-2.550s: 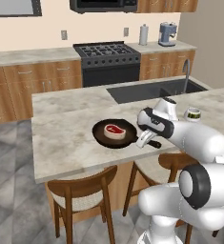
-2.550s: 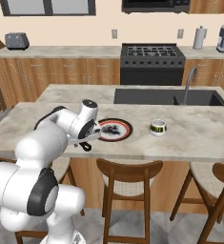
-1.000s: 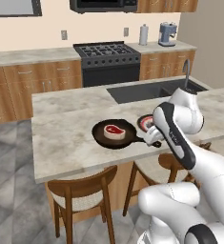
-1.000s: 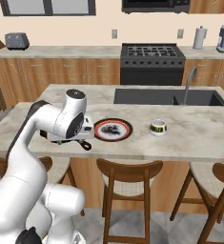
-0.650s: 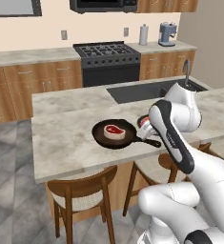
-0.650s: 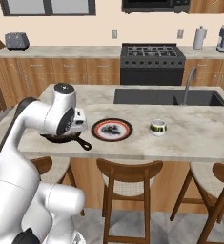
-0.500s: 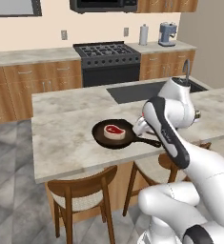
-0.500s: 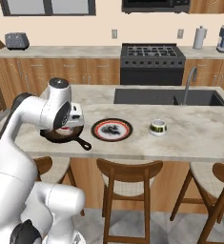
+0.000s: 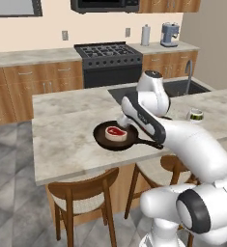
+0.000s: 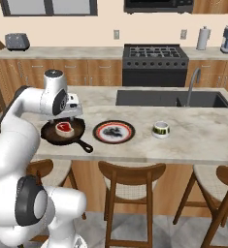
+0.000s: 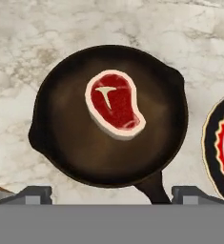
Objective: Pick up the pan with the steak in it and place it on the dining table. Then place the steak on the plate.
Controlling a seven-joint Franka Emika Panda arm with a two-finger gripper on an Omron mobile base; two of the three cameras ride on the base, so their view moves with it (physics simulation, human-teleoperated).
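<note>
Where frame ends, plate point(image 11: 221, 148) cut off, pan point(image 11: 66, 143) handle clipped

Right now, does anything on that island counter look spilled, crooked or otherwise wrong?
Nothing stands out. The pan sits flat on the dining table with the steak lying inside it. The plate rests level beside the pan, and a small bowl stands upright further along. The open gripper hovers above the pan.
</note>
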